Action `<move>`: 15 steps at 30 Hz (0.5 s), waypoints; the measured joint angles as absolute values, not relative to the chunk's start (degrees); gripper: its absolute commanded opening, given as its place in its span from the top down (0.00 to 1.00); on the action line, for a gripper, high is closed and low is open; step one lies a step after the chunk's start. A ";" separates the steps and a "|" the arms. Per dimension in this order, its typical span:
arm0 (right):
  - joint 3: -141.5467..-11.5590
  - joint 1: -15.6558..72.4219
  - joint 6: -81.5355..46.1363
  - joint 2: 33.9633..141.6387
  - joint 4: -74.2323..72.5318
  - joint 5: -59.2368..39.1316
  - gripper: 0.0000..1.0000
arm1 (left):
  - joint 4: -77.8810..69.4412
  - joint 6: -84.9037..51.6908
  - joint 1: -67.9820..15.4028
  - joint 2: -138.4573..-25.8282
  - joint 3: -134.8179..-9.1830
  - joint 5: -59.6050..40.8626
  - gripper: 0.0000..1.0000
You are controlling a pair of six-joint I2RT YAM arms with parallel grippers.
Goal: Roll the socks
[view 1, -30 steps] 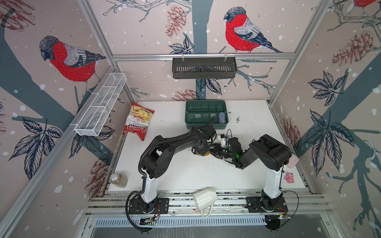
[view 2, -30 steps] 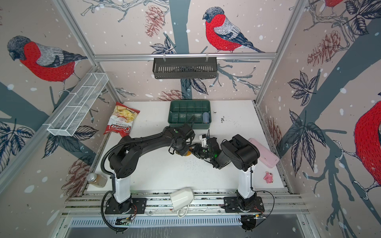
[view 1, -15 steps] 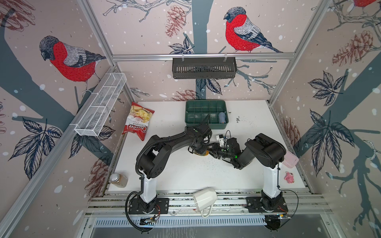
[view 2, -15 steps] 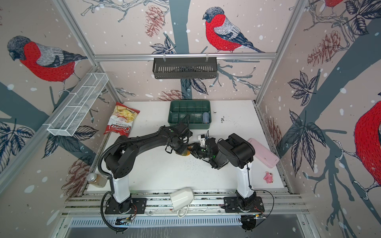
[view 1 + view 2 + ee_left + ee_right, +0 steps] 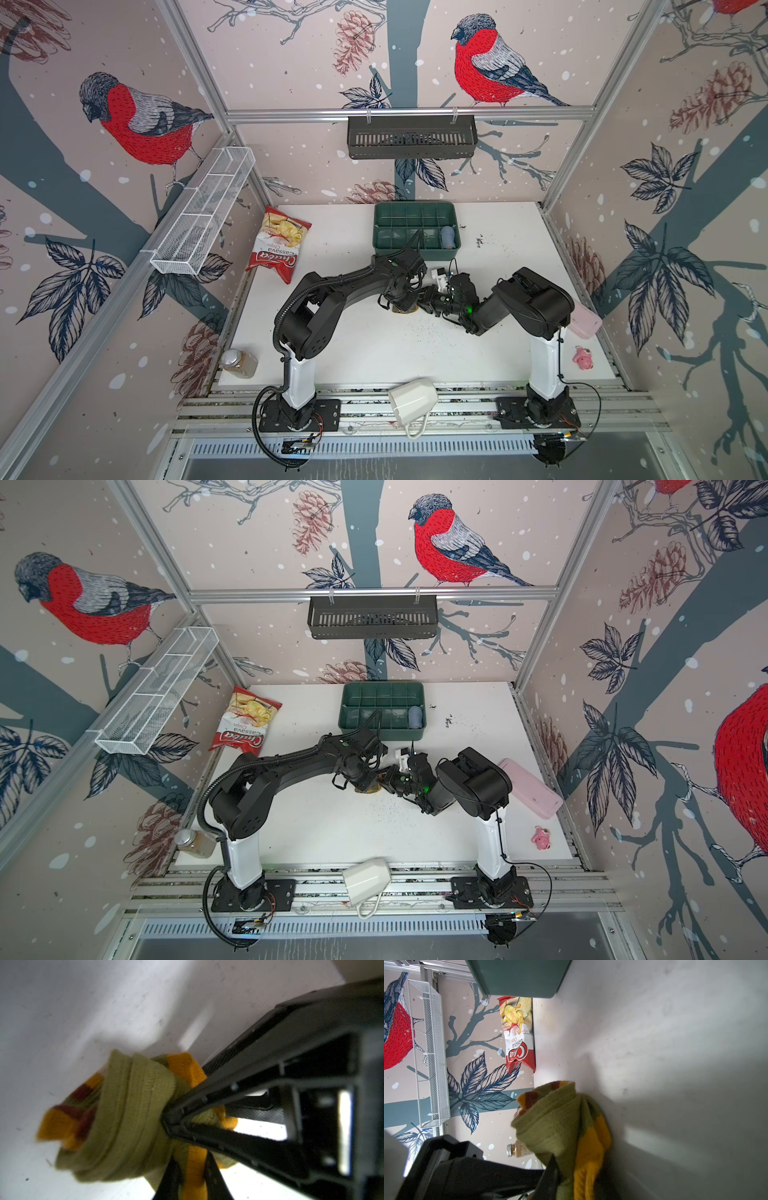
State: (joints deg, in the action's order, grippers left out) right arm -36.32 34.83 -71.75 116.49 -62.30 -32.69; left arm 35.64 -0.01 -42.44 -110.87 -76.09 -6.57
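Note:
The socks (image 5: 128, 1118) are a bunched olive-green roll with orange and dark red stripes, lying at the table's middle. In both top views only a small orange-olive patch of the socks (image 5: 405, 308) (image 5: 371, 788) shows under the two wrists. My left gripper (image 5: 194, 1165) is shut on an orange part of the roll. My right gripper (image 5: 577, 1178) comes in from the opposite side and is shut on the olive and orange fabric of the socks (image 5: 556, 1124). In the left wrist view its two fingers (image 5: 228, 1093) pinch the fabric of the roll between them.
A green divided tray (image 5: 415, 206) stands just behind the grippers, with a blue-grey roll (image 5: 448, 236) in it. A chips bag (image 5: 277, 245) lies at the back left and a spice jar (image 5: 239, 363) at the front left. A white cup (image 5: 413, 401) is on the front rail. A pink case (image 5: 584, 322) and a pink toy (image 5: 582, 358) are at the right.
My right gripper has closed on the socks. Both wrists have shifted slightly over the roll, and the left grip stays as it was.

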 measured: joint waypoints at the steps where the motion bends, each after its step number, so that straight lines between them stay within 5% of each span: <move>1: -36.36 34.83 -71.61 116.29 -61.76 -32.51 0.93 | 35.62 -0.01 -42.37 -110.89 -76.09 -6.68 0.80; 8: -36.60 35.05 -68.47 114.96 -58.72 -31.29 0.99 | 34.79 -0.01 -41.36 -110.76 -75.44 -9.82 0.71; 15: -36.84 35.20 -65.43 113.38 -55.37 -30.87 1.00 | 29.58 -1.58 -35.42 -104.86 -69.12 -23.49 0.64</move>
State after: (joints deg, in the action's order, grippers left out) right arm -36.84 35.20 -65.43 113.38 -55.37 -30.87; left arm 29.58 -1.58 -35.42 -104.86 -69.12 -23.49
